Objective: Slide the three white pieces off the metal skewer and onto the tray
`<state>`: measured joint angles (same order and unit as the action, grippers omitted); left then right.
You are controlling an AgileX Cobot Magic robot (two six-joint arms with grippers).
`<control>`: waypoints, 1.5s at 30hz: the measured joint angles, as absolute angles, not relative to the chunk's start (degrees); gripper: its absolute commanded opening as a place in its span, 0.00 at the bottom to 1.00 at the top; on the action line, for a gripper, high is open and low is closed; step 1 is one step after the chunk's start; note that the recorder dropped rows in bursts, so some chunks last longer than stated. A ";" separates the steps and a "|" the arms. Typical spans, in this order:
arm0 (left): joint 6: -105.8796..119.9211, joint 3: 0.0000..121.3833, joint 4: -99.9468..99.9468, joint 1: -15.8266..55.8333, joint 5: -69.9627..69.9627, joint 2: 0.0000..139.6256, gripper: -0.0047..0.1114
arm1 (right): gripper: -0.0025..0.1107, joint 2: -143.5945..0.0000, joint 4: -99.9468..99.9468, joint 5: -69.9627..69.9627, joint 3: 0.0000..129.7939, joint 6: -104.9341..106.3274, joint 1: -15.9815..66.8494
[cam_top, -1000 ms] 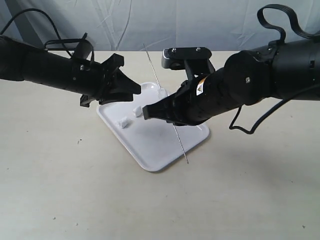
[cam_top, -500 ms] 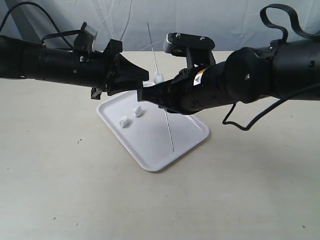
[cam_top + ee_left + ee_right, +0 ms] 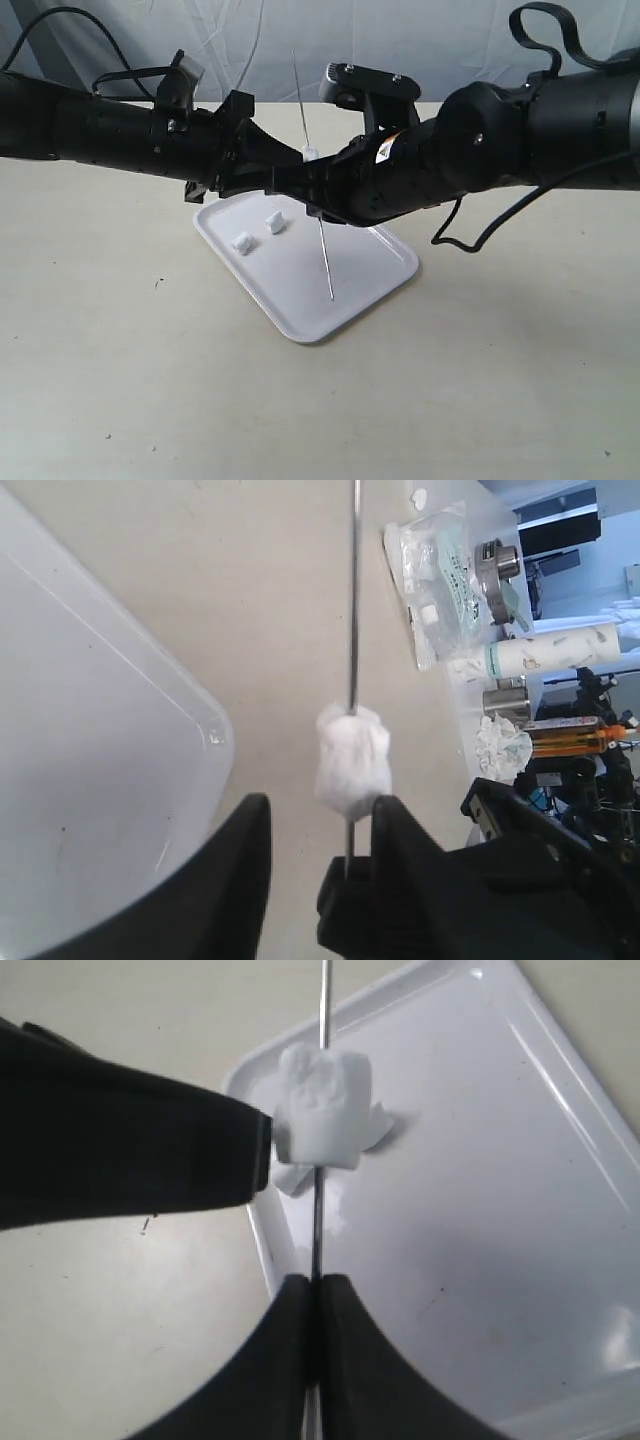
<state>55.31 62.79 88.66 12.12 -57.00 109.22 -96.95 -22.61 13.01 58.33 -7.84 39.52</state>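
Note:
My right gripper is shut on the thin metal skewer and holds it steeply tilted over the white tray. One white piece is still threaded on the skewer, just beyond the right fingertips. My left gripper is open, its fingers astride the skewer with the piece at their tips; one finger touches the piece. Two other white pieces lie loose on the tray. In the exterior view both grippers meet above the tray's far end.
A black cable hangs in a loose loop below the right arm. Plastic bags and bottles lie off to the side of the tray. A pale cloth backdrop closes the back.
The right gripper has raised the skewer and carried it left, its tip now over the tray. The left gripper has risen and moved right until its fingers straddle the skewer at the piece.

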 measured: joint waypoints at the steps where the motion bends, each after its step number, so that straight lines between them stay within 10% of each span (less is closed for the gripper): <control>1: 55.31 62.79 88.49 12.12 -56.86 109.22 0.32 | 0.02 -96.95 -22.61 13.26 58.66 -7.73 39.52; 45: 56.64 62.79 90.89 12.20 -50.69 109.22 0.26 | 0.02 -98.48 -38.46 21.18 59.42 8.96 39.52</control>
